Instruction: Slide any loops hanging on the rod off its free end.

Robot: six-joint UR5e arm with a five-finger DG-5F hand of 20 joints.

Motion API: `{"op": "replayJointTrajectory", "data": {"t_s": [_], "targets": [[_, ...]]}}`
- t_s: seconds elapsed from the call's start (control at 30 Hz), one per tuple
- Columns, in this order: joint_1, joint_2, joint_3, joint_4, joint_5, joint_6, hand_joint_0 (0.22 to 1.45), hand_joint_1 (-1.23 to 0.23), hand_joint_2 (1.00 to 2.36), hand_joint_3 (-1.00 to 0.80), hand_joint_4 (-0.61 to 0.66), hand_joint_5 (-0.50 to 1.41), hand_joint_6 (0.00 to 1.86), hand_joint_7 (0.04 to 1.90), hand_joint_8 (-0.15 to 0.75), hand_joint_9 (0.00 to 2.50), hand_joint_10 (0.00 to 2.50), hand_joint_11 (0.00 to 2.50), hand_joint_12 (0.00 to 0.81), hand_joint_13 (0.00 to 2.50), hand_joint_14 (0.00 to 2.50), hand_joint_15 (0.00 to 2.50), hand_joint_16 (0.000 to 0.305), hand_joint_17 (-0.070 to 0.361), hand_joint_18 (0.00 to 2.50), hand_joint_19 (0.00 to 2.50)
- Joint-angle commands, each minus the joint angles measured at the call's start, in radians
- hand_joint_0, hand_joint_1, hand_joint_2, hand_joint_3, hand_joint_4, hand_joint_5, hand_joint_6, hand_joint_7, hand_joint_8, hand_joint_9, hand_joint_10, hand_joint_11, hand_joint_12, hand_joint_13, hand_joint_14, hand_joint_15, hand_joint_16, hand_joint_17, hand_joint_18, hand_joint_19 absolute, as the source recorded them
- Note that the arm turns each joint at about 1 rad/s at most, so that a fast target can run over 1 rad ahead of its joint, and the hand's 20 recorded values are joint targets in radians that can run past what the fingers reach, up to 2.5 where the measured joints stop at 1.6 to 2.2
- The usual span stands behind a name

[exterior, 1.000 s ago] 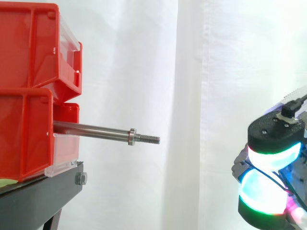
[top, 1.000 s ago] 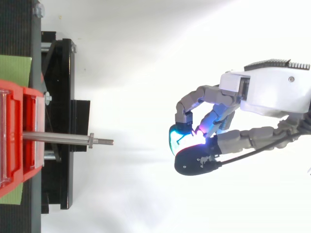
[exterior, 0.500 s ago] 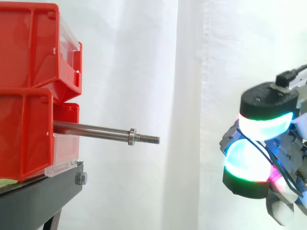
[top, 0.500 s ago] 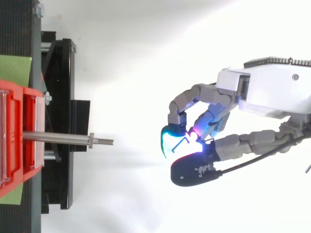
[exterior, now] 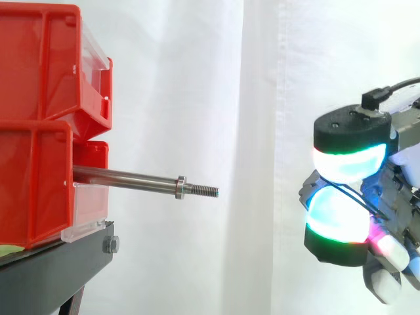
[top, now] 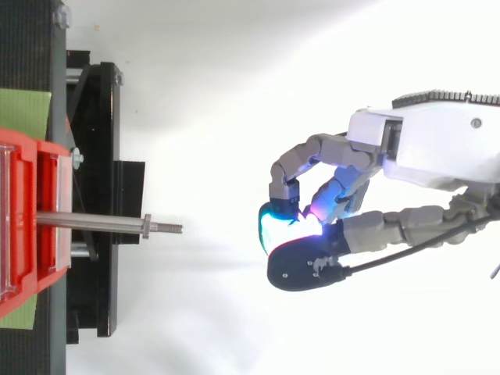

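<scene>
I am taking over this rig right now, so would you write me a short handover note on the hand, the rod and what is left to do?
Hand: out beyond the rod's free end, well apart from it and at about its height in the side view. I cannot tell whether it holds anything.
Rod: sticks out of the red bins on the black stand. It is bare up to its threaded tip, and nothing hangs on it in either view.
Done: the rod looks cleared.
Left: probably nothing to slide off. Check the hand itself before moving on.
</scene>
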Motion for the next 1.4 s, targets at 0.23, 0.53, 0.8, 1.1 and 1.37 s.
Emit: {"op": "replayJointTrajectory", "data": {"t_s": [0.23,0.53,0.8,1.1,1.37], "targets": [[0.000,0.000,-0.001,0.001,-0.001,-0.001,0.58,-0.58,1.01,-0.36,0.24,-0.13,0.90,0.97,0.324,1.02,0.01,0.43,0.405,0.91,0.02,0.35,0.062,0.139,0.91,0.63],[0.000,0.000,-0.001,0.001,-0.001,-0.001,0.59,-0.43,1.01,-0.40,0.20,-0.12,0.87,0.97,0.319,1.06,0.02,0.42,0.401,0.93,0.01,0.37,0.062,0.139,0.91,0.65],[0.000,0.000,-0.001,0.001,-0.001,-0.001,0.59,-0.60,1.02,-0.17,0.23,-0.11,0.87,1.09,0.330,1.07,0.01,0.43,0.405,0.94,0.01,0.36,0.062,0.139,0.93,0.64],[0.000,0.000,-0.001,0.001,-0.001,-0.001,0.60,-0.67,1.02,-0.10,0.22,-0.11,0.89,1.06,0.344,1.08,0.01,0.44,0.418,0.95,0.01,0.35,0.065,0.147,0.97,0.62],[0.000,0.000,0.001,0.001,-0.001,-0.001,0.60,-0.67,1.02,-0.11,0.18,-0.11,0.90,1.04,0.340,1.08,0.01,0.44,0.415,0.95,0.01,0.35,0.065,0.146,0.97,0.62]]}}
